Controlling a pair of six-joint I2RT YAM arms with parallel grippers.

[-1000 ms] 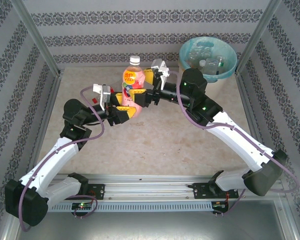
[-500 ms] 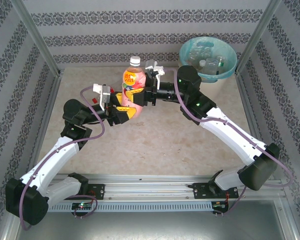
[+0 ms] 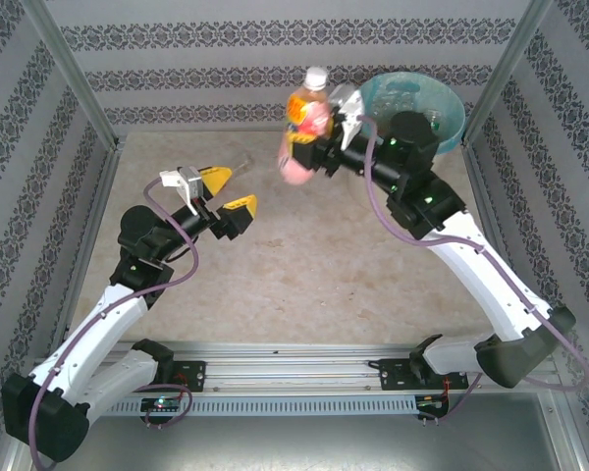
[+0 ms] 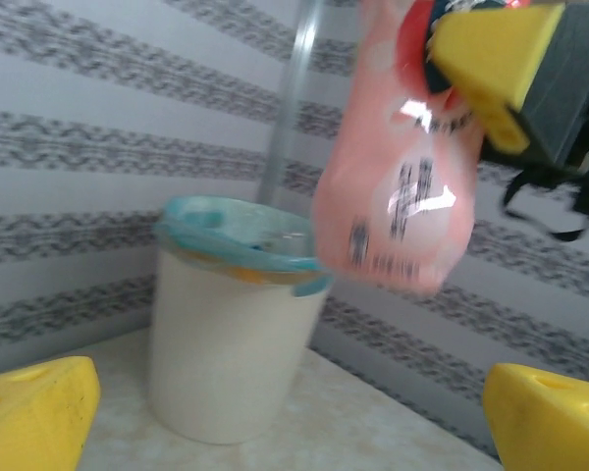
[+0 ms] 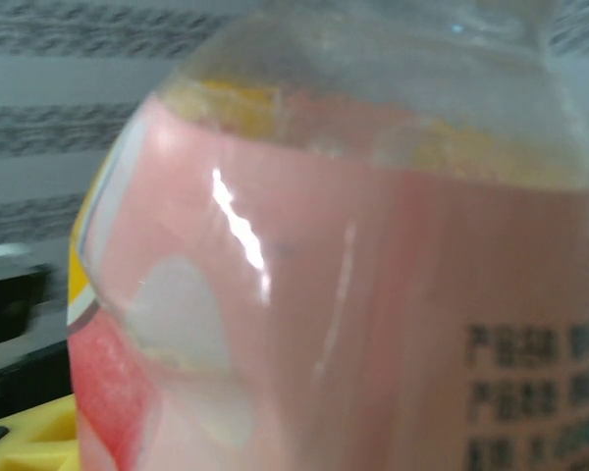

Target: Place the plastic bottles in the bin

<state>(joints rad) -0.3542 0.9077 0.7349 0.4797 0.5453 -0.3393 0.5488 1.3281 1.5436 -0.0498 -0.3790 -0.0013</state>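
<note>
Pink-label bottle (image 3: 302,137): hangs clamped in right gripper (image 3: 316,157), off the table, just left of bin (image 3: 458,118) (far right corner, other bottles (image 3: 398,96) inside). Left gripper (image 3: 229,191): gapes wide, grips nothing, left of centre.

Walls (image 3: 275,39) pale with grey ornamental stripes; tabletop (image 3: 304,285) beige, marble-like; metal corner posts (image 3: 71,74); aluminium rail (image 3: 294,358) at near edge; light even

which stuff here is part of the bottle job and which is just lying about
Job: pink-labelled bottle, held by the right gripper; bin; clear bottles inside it; left gripper, open.
Just surroundings: table; patterned walls; metal posts.
</note>
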